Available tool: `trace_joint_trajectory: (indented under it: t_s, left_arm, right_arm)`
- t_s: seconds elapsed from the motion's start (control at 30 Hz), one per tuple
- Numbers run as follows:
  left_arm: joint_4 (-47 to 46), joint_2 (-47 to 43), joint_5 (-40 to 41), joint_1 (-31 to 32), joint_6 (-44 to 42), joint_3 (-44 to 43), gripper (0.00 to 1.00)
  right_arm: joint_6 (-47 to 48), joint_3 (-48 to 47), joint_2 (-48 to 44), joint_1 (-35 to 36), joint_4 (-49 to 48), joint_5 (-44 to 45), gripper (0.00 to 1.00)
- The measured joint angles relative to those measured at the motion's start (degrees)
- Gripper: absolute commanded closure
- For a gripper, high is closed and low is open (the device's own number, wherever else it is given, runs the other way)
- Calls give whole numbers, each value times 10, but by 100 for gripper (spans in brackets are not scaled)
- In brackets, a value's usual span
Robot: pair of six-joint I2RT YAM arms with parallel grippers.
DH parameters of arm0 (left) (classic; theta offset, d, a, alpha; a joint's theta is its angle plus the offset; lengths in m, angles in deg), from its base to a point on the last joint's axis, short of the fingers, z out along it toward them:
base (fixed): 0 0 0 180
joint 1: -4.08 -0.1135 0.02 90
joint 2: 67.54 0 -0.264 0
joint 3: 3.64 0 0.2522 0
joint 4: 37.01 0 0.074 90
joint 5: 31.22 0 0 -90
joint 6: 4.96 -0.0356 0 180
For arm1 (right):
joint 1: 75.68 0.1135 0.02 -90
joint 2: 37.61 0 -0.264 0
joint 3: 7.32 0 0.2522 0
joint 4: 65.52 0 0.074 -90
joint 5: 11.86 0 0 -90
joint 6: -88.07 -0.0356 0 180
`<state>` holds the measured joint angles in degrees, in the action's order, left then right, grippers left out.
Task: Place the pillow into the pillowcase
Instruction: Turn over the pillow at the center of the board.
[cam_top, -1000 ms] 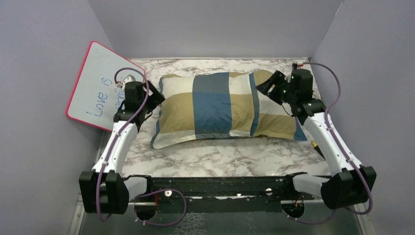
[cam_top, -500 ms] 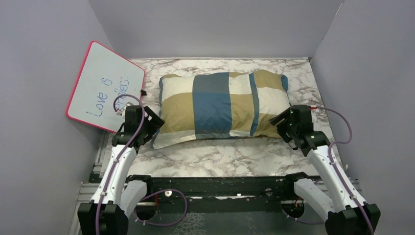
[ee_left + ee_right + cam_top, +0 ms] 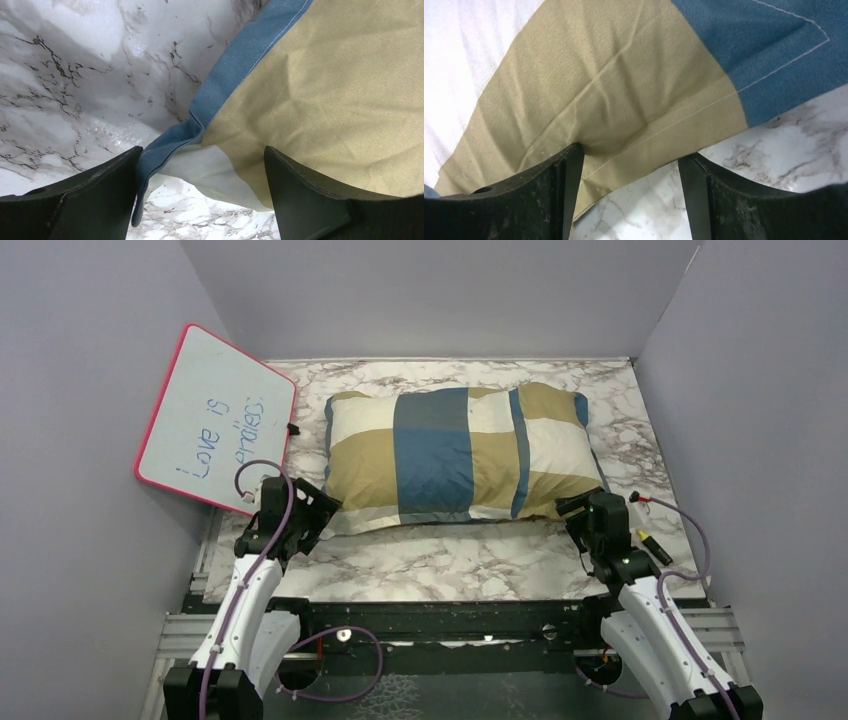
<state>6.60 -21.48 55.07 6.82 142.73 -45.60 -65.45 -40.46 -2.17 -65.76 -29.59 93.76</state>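
- Progress, judged from the overhead view: the pillowcase [image 3: 460,455] lies filled out and plump on the marble counter [image 3: 450,565], so the pillow seems to be wholly inside. No bare white cushion shows outside it.
- Remaining work looks slight. In the left wrist view, at the pillowcase's lower left corner, the blue hem is folded and a pale flap of cloth peeks out beneath it. I cannot tell whether that is pillow or lining, so the opening may want tucking.
- Pillowcase sits in the middle of the overhead frame, its long side running left to right. Its blocks of blue, tan and cream are mostly smooth, with soft creases near the lower right corner.
- Left end effector [image 3: 318,508], at the lower left corner of the pillowcase, has its fingers spread wide. The hem lies between them unclamped, and it holds nothing.
- Right end effector [image 3: 578,508], at the lower right corner, is likewise spread wide. The tan edge lies between its fingers without being pinched, and nothing is held.
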Motion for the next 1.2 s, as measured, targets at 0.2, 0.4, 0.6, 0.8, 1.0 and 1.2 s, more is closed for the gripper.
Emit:
trace_joint_trajectory:
  t_s: [0.2,0.4,0.6,0.8,1.0,1.2]
  left_arm:
    - [-11,-22,0,0,24,23,28]
    - [-25,-31,6,0,26,40,90]
    - [-41,-54,30,0,11,35,100]
    - [-3,-53,109,4,-25,-137,100]
    - [11,8,150,11,-77,-409,100]
    - [24,55,168,12,-118,-569,100]
  right_arm:
    - [-6,42,-3,0,-78,28,54]
    - [-18,61,-3,0,-140,62,100]
    - [13,35,-15,0,-136,75,100]
    - [126,-127,-34,3,-93,76,100]
    - [249,-329,-18,7,-56,62,100]
    - [344,-451,11,8,-59,11,100]
